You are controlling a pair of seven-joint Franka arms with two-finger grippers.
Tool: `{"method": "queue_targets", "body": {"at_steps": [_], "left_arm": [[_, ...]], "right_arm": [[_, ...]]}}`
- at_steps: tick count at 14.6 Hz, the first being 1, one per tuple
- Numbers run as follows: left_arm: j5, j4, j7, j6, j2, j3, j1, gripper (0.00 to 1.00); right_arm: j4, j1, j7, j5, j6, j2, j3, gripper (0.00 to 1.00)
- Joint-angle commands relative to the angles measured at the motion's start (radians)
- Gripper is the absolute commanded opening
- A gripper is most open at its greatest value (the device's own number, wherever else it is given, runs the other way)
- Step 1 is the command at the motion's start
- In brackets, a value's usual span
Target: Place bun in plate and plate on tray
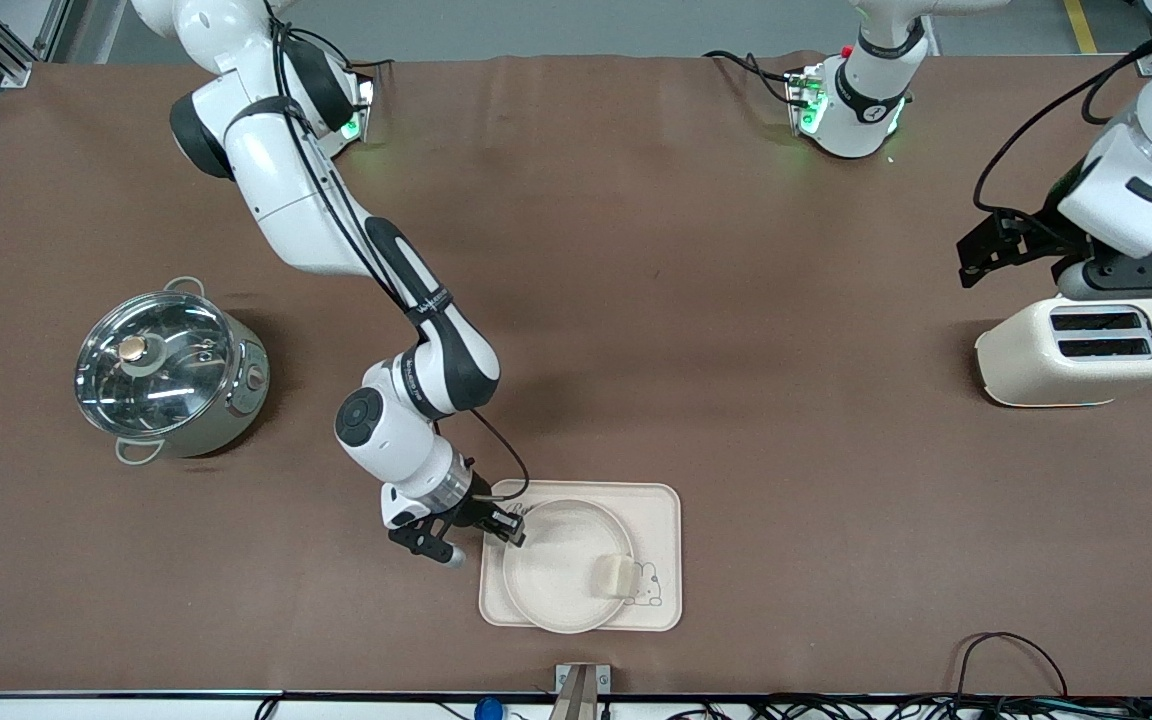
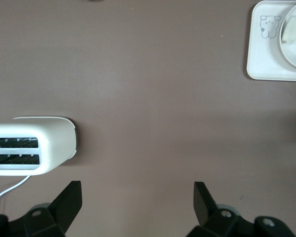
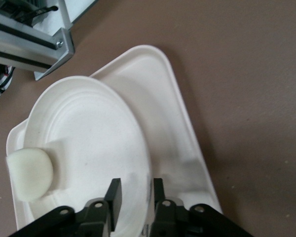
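The round cream plate (image 1: 556, 560) lies on the rectangular cream tray (image 1: 658, 510), near the front camera. The pale bun (image 1: 613, 577) sits in the plate beside the tray's bunny drawing. My right gripper (image 1: 514, 533) is at the plate's rim toward the right arm's end, opening, with one finger inside the rim and one outside. The right wrist view shows the plate (image 3: 89, 138), the bun (image 3: 30, 173), the tray (image 3: 177, 143) and the gripper (image 3: 136, 190). My left gripper (image 2: 138, 190) is open and empty, waiting above the table by the toaster.
A cream toaster (image 1: 1081, 350) stands at the left arm's end, also seen in the left wrist view (image 2: 29, 145). A steel pot with a glass lid (image 1: 168, 375) stands at the right arm's end. A small metal bracket (image 1: 581, 685) sits at the table's near edge.
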Motion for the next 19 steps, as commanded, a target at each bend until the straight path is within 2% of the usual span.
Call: {"method": "queue_targets", "body": {"at_steps": [1,3,4,5,8,9,10,14,19], "left_arm": [[-0.013,-0.085,0.03,0.056,-0.065,0.022,-0.019,1.0],[-0.01,-0.039,0.045,0.048,-0.042,0.022,-0.005,1.0],[-0.013,-0.007,0.045,0.029,-0.027,0.022,-0.003,1.0],[-0.013,0.019,0.042,0.018,-0.013,0.022,-0.003,1.0],[-0.013,0.056,0.04,0.001,0.007,0.022,-0.007,1.0],[-0.013,0.056,0.04,0.001,0.007,0.022,-0.007,1.0],[-0.013,0.056,0.042,0.001,0.009,0.022,-0.007,1.0],[-0.016,0.055,0.042,0.002,0.01,0.022,-0.005,1.0],[-0.014,0.05,0.03,-0.001,0.01,0.022,-0.007,1.0]], "right_arm": [[-0.054,0.02,0.015,0.012,-0.024,-0.059,0.003,0.71],[-0.055,0.013,0.015,0.004,-0.079,-0.076,0.002,0.96],[-0.059,0.008,0.017,0.004,-0.128,-0.108,0.0,1.0],[-0.081,0.006,0.02,0.004,-0.164,-0.145,-0.006,1.0],[-0.24,0.008,0.009,-0.001,-0.216,-0.323,-0.062,1.0],[-0.273,0.008,0.002,-0.025,-0.265,-0.372,-0.081,1.0],[-0.288,0.008,-0.006,-0.086,-0.343,-0.424,-0.093,1.0],[-0.284,-0.044,-0.017,-0.278,-0.719,-0.61,-0.118,1.0],[-0.289,-0.191,-0.192,-0.291,-0.986,-0.815,-0.119,1.0]]}}
